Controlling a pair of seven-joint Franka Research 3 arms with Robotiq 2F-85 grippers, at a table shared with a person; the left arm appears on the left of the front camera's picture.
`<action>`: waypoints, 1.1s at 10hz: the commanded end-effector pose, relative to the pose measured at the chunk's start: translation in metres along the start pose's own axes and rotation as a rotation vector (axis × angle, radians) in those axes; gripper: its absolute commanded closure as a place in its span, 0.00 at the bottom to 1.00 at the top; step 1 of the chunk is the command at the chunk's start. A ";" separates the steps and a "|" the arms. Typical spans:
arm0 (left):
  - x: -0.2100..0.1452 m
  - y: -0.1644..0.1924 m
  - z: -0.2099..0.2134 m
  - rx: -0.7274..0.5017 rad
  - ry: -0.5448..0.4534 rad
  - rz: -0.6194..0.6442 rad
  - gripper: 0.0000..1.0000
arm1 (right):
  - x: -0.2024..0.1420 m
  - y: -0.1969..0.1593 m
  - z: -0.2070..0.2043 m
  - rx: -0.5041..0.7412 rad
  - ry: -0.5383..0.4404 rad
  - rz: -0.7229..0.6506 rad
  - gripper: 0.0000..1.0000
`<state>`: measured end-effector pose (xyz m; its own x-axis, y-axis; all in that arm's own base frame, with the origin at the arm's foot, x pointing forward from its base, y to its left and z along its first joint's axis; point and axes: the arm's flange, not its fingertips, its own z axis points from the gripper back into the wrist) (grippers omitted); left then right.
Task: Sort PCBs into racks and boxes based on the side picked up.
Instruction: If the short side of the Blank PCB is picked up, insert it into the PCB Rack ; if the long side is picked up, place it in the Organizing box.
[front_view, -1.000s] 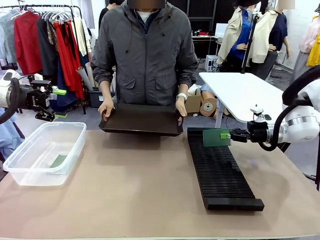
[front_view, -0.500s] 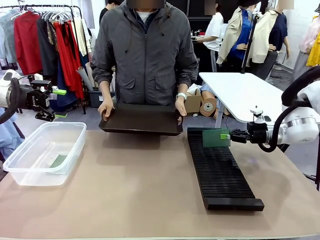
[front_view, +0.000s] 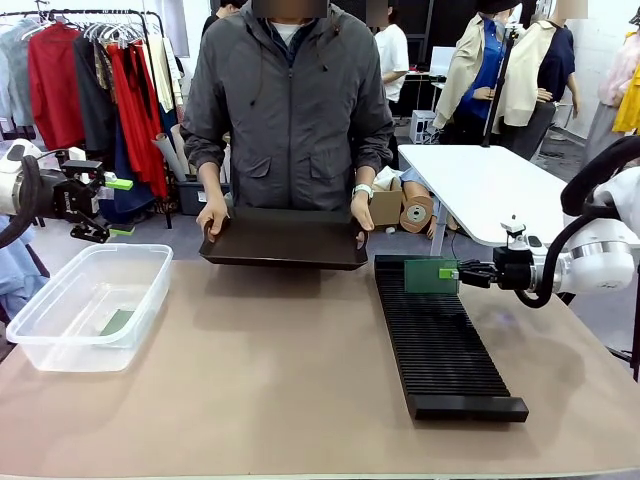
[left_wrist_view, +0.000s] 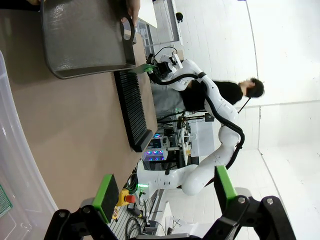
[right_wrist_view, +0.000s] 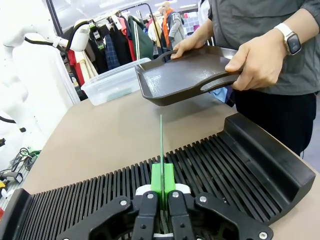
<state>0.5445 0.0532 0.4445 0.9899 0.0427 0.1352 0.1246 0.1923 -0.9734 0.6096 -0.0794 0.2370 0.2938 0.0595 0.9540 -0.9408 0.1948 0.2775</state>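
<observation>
The right pincer clenches a PCB by its edge, upright over the far end of the slotted rack. The left pincer hangs released near the clear tub, where another PCB lies flat.

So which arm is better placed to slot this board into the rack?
Right. The right gripper is shut on the PCB, holding it on edge at the far end of the rack. The left gripper hangs open and empty by the clear tub.

box left, PCB inside | rack right | tray behind centre
</observation>
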 end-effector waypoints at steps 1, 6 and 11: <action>0.000 -0.002 0.000 0.003 0.000 -0.001 0.00 | 0.001 -0.007 -0.005 -0.026 -0.008 0.026 1.00; 0.000 -0.002 0.000 0.003 0.000 -0.001 0.00 | 0.000 -0.016 -0.007 -0.031 0.022 0.021 1.00; 0.000 -0.002 0.000 0.003 0.000 -0.001 0.00 | 0.000 -0.030 -0.011 -0.034 0.050 0.028 1.00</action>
<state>0.5445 0.0532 0.4445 0.9899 0.0426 0.1352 0.1246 0.1923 -0.9734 0.6245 -0.0786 0.2294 0.2841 0.0942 0.9542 -0.9430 0.2072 0.2603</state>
